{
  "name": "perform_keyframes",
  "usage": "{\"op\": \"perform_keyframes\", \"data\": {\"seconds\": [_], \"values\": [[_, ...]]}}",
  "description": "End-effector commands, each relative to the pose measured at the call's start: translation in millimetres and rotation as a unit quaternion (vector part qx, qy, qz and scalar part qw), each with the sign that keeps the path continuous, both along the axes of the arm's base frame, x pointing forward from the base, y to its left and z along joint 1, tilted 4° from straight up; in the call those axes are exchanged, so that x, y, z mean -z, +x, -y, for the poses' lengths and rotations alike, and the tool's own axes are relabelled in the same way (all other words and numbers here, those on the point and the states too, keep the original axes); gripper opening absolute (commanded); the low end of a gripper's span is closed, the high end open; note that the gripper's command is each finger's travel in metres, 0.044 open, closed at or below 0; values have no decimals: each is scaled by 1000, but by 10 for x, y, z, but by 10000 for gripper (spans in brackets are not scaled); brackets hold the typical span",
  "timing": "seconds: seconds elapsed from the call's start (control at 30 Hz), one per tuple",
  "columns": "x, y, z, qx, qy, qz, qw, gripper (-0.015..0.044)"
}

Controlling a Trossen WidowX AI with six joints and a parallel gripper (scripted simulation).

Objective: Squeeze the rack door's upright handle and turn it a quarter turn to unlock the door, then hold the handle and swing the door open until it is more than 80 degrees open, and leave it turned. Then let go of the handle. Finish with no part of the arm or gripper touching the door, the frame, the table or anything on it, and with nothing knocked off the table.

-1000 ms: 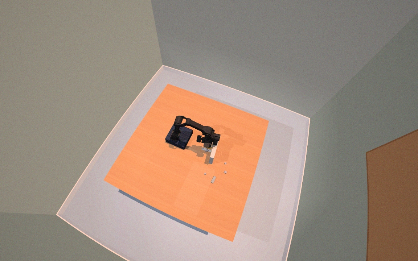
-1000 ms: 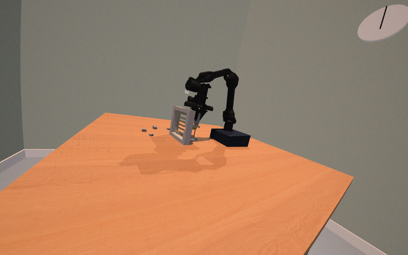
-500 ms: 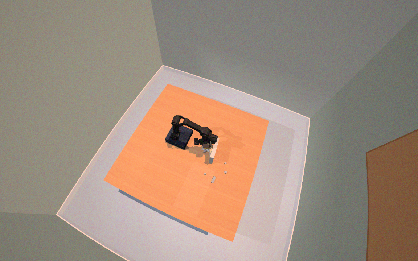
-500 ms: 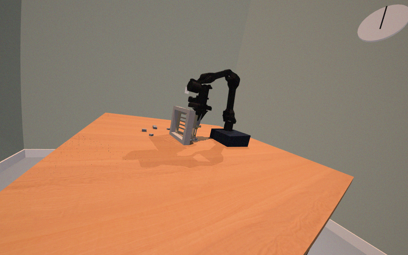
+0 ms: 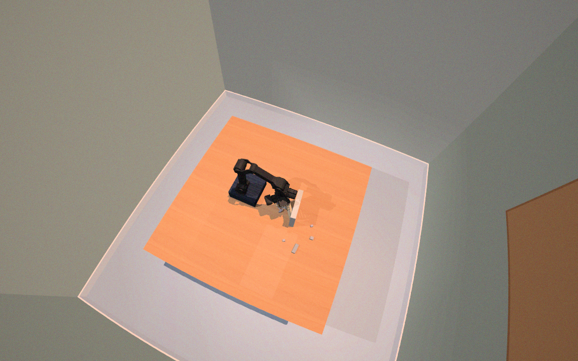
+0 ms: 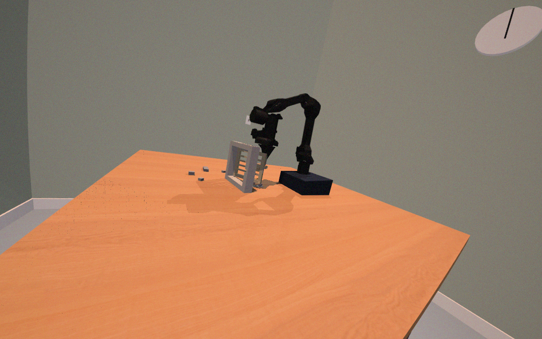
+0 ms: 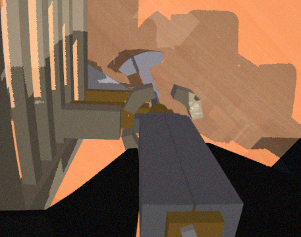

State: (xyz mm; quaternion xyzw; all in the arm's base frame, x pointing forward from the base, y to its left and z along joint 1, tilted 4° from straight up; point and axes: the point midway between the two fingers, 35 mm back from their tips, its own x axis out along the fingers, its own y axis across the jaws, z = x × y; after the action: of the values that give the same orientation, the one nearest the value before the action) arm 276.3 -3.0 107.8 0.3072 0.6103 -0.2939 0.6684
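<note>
The rack's pale frame (image 5: 297,201) (image 6: 251,172) stands upright on the table. Its slatted door (image 6: 260,169) (image 7: 26,131) stands partly open, its free side out from the frame toward the arm's base. My gripper (image 6: 267,155) (image 7: 168,155) points down beside the door and is shut on the upright grey handle (image 7: 183,178), with a black finger on each side. Below the handle, a curved grey latch piece (image 7: 153,60) shows near the table. The top and exterior views hide most of the handle, and its exact turn cannot be told.
Several small grey blocks lie beyond the frame, among them a long block (image 5: 294,248) and a small one (image 5: 311,237) (image 6: 191,173). The arm's dark blue base (image 5: 250,190) (image 6: 305,183) stands on the door side of the frame, on the wooden table (image 5: 210,242) (image 6: 222,261).
</note>
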Motion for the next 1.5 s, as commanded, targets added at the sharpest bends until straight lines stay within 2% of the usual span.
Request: {"op": "perform_keyframes", "data": {"seconds": [0.0, 0.73, 1.47], "values": [[2, -17, 41, -43, -1, 6, 999, 23], [13, -175, 411, -202, -17, 2, 979, 23], [9, -213, 804, -352, -32, -1, 936, 23]]}}
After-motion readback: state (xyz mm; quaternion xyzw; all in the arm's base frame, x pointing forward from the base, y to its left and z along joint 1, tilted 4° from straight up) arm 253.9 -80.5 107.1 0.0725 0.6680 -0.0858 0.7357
